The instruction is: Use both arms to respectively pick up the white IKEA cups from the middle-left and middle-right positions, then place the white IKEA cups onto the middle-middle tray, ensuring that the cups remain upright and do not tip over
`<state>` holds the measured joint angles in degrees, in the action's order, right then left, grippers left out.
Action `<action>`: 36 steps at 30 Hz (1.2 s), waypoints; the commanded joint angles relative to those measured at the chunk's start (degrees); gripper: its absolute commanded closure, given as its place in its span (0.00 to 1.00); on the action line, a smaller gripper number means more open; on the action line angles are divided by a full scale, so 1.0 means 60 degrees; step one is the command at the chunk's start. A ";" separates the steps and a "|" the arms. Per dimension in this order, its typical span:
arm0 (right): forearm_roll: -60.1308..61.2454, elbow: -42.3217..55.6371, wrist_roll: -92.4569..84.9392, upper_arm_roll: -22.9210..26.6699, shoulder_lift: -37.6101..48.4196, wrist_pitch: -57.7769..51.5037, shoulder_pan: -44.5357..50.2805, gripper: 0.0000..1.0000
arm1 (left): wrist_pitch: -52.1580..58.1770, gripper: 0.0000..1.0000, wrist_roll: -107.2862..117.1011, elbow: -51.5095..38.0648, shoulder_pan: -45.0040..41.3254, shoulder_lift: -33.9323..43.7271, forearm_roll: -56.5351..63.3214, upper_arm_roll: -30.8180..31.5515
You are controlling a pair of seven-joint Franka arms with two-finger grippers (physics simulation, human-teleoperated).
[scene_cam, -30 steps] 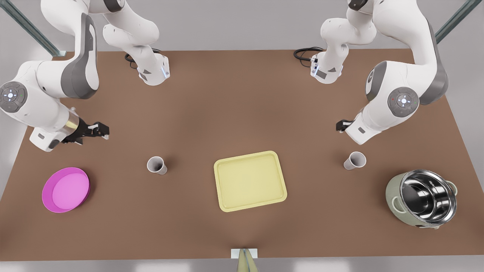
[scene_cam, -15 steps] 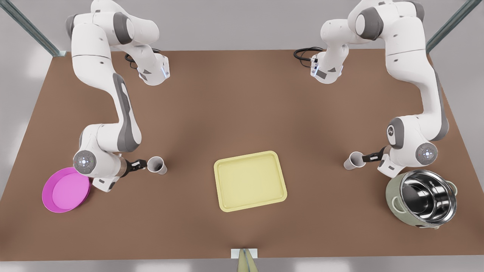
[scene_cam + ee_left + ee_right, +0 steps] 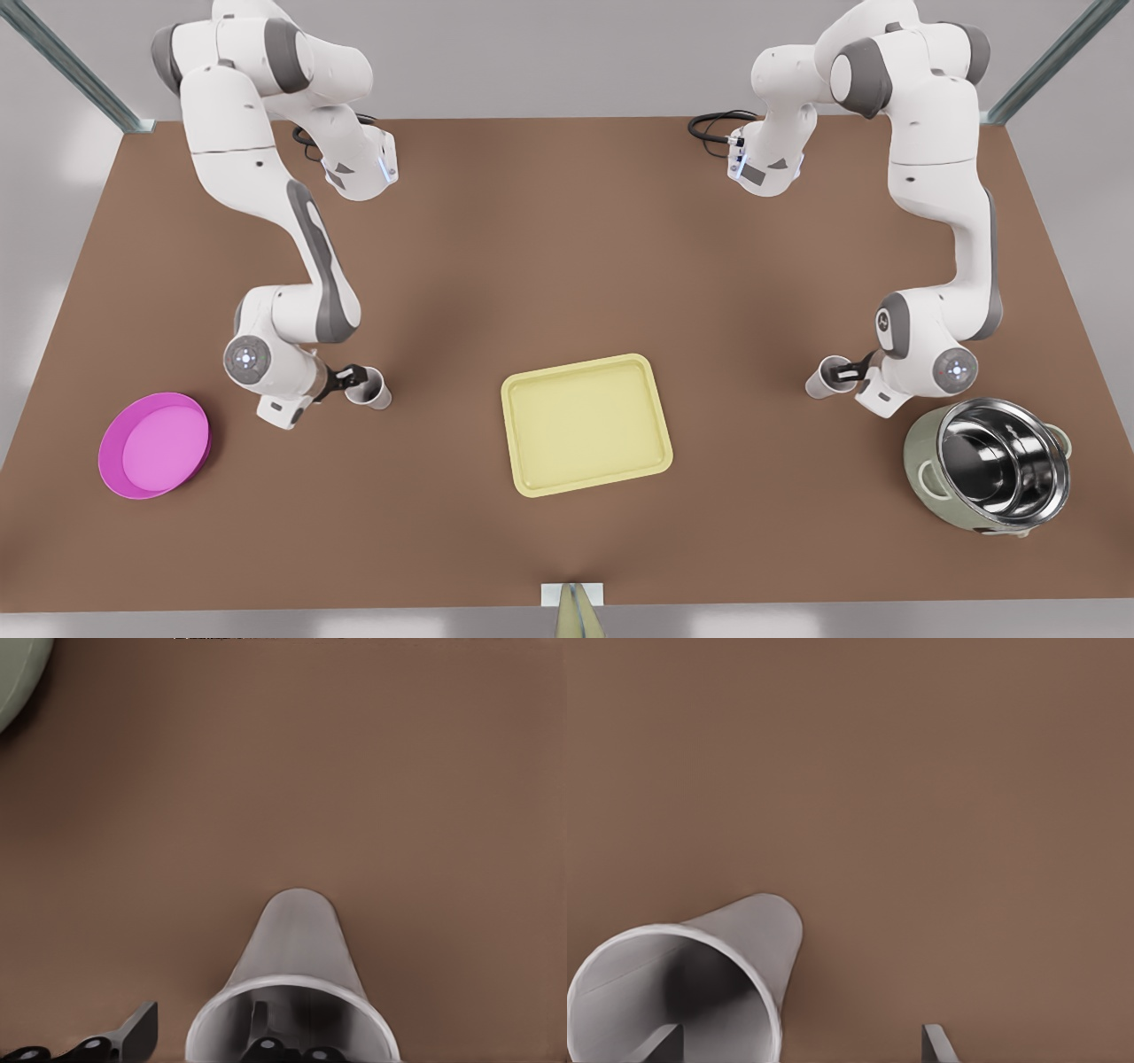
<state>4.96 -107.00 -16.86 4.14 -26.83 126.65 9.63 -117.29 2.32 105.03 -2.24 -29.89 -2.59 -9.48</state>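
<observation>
Since half a second ago both arms have pushed their last stretch inward, and each gripper now sits at the rim of its cup instead of just beside it. We match the left gripper (image 3: 852, 370) to the arm on the front view's right, since its wrist view catches the green pot (image 3: 992, 465) at a corner. Its fingers (image 3: 137, 1032) stand apart, one outside the wall of the right-hand white cup (image 3: 824, 381) and one showing dark inside the mouth.

The right gripper (image 3: 350, 379), on the front view's left not far from the magenta bowl (image 3: 155, 445), is likewise spread across the wall of the left-hand white cup (image 3: 374, 392), with one finger (image 3: 660, 1045) inside and the other well clear outside.

Both cups stand upright on the tabletop (image 3: 567, 248) where they were, either side of the pale yellow tray (image 3: 585, 424) in the middle of the frame. We judge the approach finished; what remains is closing on each wall, lifting and carrying inward. A pinch on one thin wall could tilt a cup, so the squeeze wants to be even
</observation>
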 commanded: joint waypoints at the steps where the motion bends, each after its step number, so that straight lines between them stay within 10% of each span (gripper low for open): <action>1: 0.0023 -0.0009 -0.0164 -0.0002 -0.0099 0.0366 0.0007 0.00 | -0.0110 0.79 -0.0387 -0.0001 0.0007 0.0030 -0.0915 -0.0002; 7: 0.0023 -0.0009 -0.0150 -0.0002 -0.0392 0.0381 0.0007 0.01 | -0.0213 0.79 -0.0431 -0.0059 -0.0022 0.0498 -0.0857 0.0203; 9: 0.0009 -0.0009 -0.0150 -0.0002 -0.0450 0.0381 0.0007 0.38 | -0.0213 0.79 0.0269 -0.0089 -0.0373 0.1449 -0.0828 0.0686; 15: -0.0021 0.0313 -0.0208 -0.0002 -0.0641 0.0220 0.0285 0.79 | 0.1486 0.79 0.7449 -0.4849 -0.3113 -0.0951 -0.1091 0.2034; 22: 0.1324 0.2070 -0.0020 -0.0354 -0.0655 -0.0220 0.0650 0.79 | 0.1135 0.79 0.9501 -0.7413 -0.3406 -0.3602 -0.1077 0.2986; 30: 0.1708 0.3653 0.8753 -0.0354 -0.1549 0.0657 0.3989 0.79 | 0.1838 0.79 0.9501 -0.7222 -0.3245 -0.4027 -0.1047 0.2942; 32: 0.1693 0.3975 1.0587 -0.0354 -0.1959 0.1318 0.4738 0.79 | 0.1809 0.51 0.9354 -0.7222 -0.3245 -0.4116 -0.1047 0.2942; 33: 0.1693 0.4136 1.0866 -0.0354 -0.2208 0.1698 0.4841 0.79 | 0.1794 0.02 0.9354 -0.7222 -0.3245 -0.4130 -0.1033 0.2942; 36: 0.1708 0.4781 1.1086 -0.0354 -0.2970 0.2226 0.4914 0.79 | 0.1853 0.00 0.9354 -0.7222 -0.3186 -0.4072 -0.1033 0.2942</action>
<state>15.25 -79.06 9.41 2.01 -43.77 134.02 38.97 -107.78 43.25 61.77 -21.42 -54.50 -10.26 8.12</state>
